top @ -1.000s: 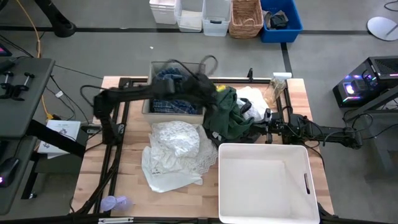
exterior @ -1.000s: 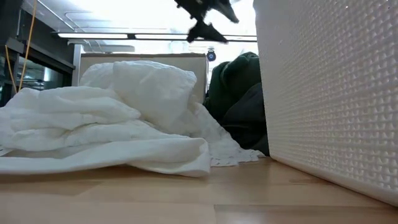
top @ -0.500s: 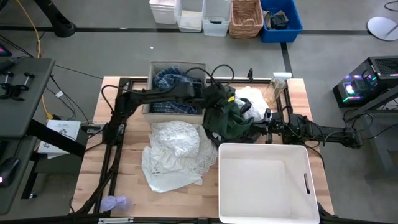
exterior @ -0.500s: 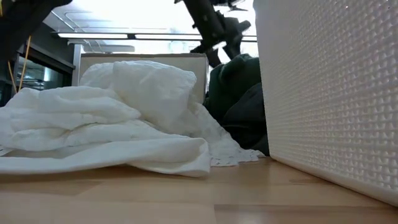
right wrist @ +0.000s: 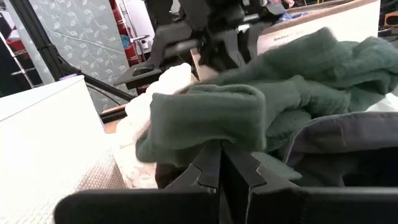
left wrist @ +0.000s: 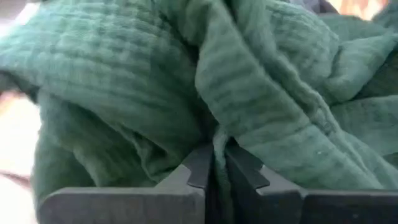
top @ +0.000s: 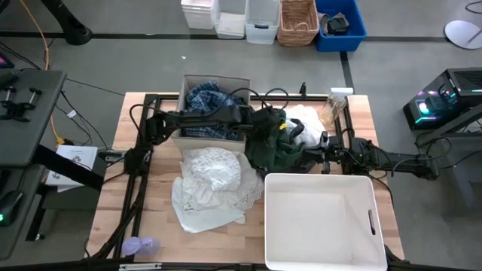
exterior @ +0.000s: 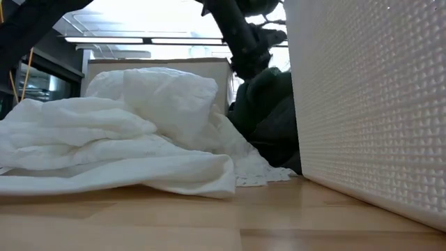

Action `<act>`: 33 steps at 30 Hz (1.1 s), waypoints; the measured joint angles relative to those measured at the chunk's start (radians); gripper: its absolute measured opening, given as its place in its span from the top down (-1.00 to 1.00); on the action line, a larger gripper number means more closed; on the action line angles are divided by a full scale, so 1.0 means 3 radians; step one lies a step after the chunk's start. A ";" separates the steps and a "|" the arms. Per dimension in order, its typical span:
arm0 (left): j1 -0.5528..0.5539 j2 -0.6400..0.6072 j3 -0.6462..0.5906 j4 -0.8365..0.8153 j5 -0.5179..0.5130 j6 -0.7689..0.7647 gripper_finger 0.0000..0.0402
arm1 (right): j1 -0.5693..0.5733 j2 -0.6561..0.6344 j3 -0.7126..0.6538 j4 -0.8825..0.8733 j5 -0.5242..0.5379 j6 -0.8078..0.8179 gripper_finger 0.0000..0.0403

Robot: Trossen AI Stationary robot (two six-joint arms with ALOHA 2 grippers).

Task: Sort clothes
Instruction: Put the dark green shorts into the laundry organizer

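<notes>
Now | left gripper [left wrist: 214, 163] pinching green garment [left wrist: 186, 81] | right gripper [right wrist: 221, 163] closed | white bin [top: 320, 222] beside

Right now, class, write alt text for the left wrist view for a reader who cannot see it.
The left gripper is pinched shut on a fold of the dark green garment, whose crinkled fabric fills nearly the whole picture.

White bin [top: 320, 222] front right; lavender object [top: 139, 245] near front-left table [top: 154, 233] corner.
</notes>
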 joint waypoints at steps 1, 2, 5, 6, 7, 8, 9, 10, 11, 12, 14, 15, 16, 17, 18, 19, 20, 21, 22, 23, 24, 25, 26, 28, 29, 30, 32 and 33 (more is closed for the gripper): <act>-0.0007 0.0005 0.0000 0.0008 -0.0006 0.0002 0.92 | 0.0001 0.0000 0.0001 0.0000 0.0001 -0.0001 1.00; -0.0009 0.0001 0.0002 0.0012 0.0006 0.0003 0.95 | 0.0001 0.0000 0.0001 0.0001 0.0001 0.0000 1.00; -0.0021 -0.0064 0.0106 0.0058 0.0009 0.0039 0.98 | 0.0000 0.0000 0.0001 -0.0001 0.0001 0.0000 1.00; -0.0025 -0.0099 0.0162 0.0105 0.0007 0.0079 0.99 | 0.0000 -0.0001 0.0000 0.0002 0.0001 0.0000 1.00; -0.0031 -0.0137 0.0213 0.0164 0.0005 0.0125 0.99 | 0.0000 -0.0008 0.0001 0.0000 -0.0001 0.0000 1.00; -0.0036 -0.0177 0.0271 0.0232 0.0008 0.0168 0.99 | 0.0000 -0.0002 0.0000 -0.0002 0.0001 0.0000 1.00; -0.0038 -0.0230 0.0342 0.0290 0.0007 0.0202 0.99 | 0.0000 0.0000 0.0000 0.0006 0.0001 0.0000 1.00; -0.0038 -0.0277 0.0413 0.0331 0.0007 0.0226 0.99 | 0.0000 0.0000 0.0000 0.0000 0.0000 0.0000 1.00; -0.0039 -0.0329 0.0488 0.0396 0.0007 0.0261 0.99 | 0.0001 0.0000 0.0000 -0.0004 0.0001 0.0000 1.00; -0.0039 -0.0394 0.0559 0.0458 0.0004 0.0306 0.99 | 0.0001 -0.0001 0.0000 -0.0001 0.0001 0.0000 1.00; -0.0019 -0.0506 0.0698 0.0569 -0.0026 0.0420 1.00 | 0.0000 0.0000 0.0001 0.0001 0.0001 0.0000 1.00; -0.0002 -0.0574 0.0768 0.0619 -0.0032 0.0478 1.00 | 0.0000 0.0000 0.0000 0.0003 0.0000 0.0000 1.00; 0.0013 -0.0642 0.0828 0.0672 -0.0037 0.0542 1.00 | 0.0001 0.0000 0.0001 -0.0001 0.0001 0.0000 1.00; 0.0034 -0.0723 0.0891 0.0743 -0.0040 0.0612 1.00 | 0.0000 0.0000 0.0000 0.0001 0.0001 0.0000 1.00; 0.0053 -0.0813 0.0947 0.0796 -0.0048 0.0685 1.00 | 0.0001 -0.0001 0.0001 0.0002 0.0000 0.0000 1.00; 0.0076 -0.0905 0.0990 0.0837 -0.0066 0.0745 1.00 | 0.0001 0.0000 0.0001 0.0000 0.0001 0.0000 1.00; 0.0102 -0.1018 0.1037 0.0888 -0.0085 0.0798 1.00 | 0.0000 0.0001 0.0000 0.0002 0.0001 0.0000 1.00; 0.0122 -0.1125 0.1076 0.0946 -0.0090 0.0865 1.00 | 0.0000 0.0000 0.0001 0.0002 0.0000 0.0000 1.00; 0.0144 -0.1239 0.1103 0.0997 -0.0093 0.0935 1.00 | 0.0000 0.0000 0.0000 0.0000 0.0000 0.0000 1.00; 0.0160 -0.1375 0.1104 0.1053 -0.0096 0.1010 1.00 | 0.0000 0.0000 0.0000 0.0001 0.0001 0.0000 1.00; 0.0171 -0.1508 0.1090 0.1111 -0.0093 0.1085 1.00 | 0.0000 0.0000 0.0000 0.0001 0.0001 0.0000 1.00; 0.0182 -0.1635 0.1088 0.1141 -0.0076 0.1159 1.00 | 0.0000 0.0000 0.0001 0.0000 0.0001 0.0000 1.00; 0.0188 -0.1767 0.1090 0.1147 -0.0052 0.1226 1.00 | 0.0001 0.0000 0.0001 0.0000 0.0001 0.0000 1.00; 0.0196 -0.2005 0.1090 0.1130 -0.0032 0.1347 1.00 | 0.0001 0.0000 0.0001 0.0000 0.0001 -0.0001 1.00; 0.0196 -0.2108 0.1091 0.1125 -0.0034 0.1377 1.00 | 0.0001 0.0000 0.0001 0.0001 0.0001 0.0000 1.00; 0.0196 -0.2206 0.1091 0.1114 -0.0041 0.1391 1.00 | 0.0000 0.0000 0.0000 0.0001 0.0001 0.0000 1.00; 0.0197 -0.2358 0.1092 0.1076 -0.0111 0.1420 1.00 | 0.0001 0.0000 0.0001 0.0000 0.0001 0.0000 1.00; 0.0198 -0.2421 0.1092 0.1018 -0.0176 0.1459 1.00 | 0.0001 0.0000 0.0000 0.0001 0.0001 0.0000 1.00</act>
